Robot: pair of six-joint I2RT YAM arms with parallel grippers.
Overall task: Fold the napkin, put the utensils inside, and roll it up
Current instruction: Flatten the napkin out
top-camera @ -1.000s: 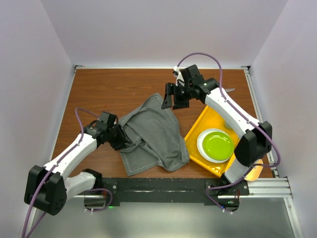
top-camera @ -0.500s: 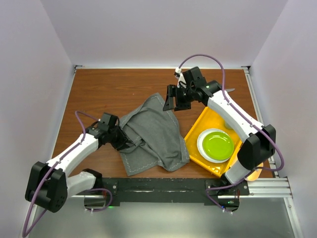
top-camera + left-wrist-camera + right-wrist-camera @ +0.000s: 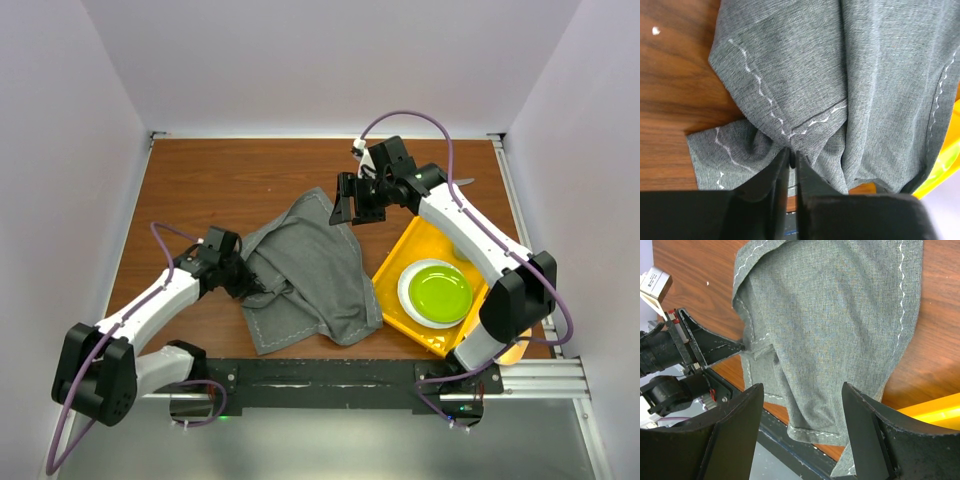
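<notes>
**Desk:** Where is the cloth sitting?

**Operator:** I'm seeing the large dark grey fabric napkin lying crumpled around the middle of the bench, reaching toward the near edge. Its pale stitched hem is showing along the near side. Its right side is running up against the yellow plastic tray, which is sitting toward the near right corner.

**Desk:** And your left arm?

**Operator:** I'm holding the left gripper down on the napkin's left side. Its jaws are pressed almost together, pinching a bunched fold right at the stitched hem. The fabric is puckering toward that pinch.

**Desk:** The right one?

**Operator:** I'm hovering the right gripper over the napkin's far corner. Its fingers are spread wide and gripping nothing. The wrist camera is looking straight down between them at the cloth.

**Desk:** Any cutlery?

**Operator:** I'm making out one slim silvery-grey metal utensil lying by the far right edge of the bench, well apart from the napkin. My right arm is partly hiding it, so I can't tell which piece it is. A round green plate with a white rim is resting in the tray.
</notes>
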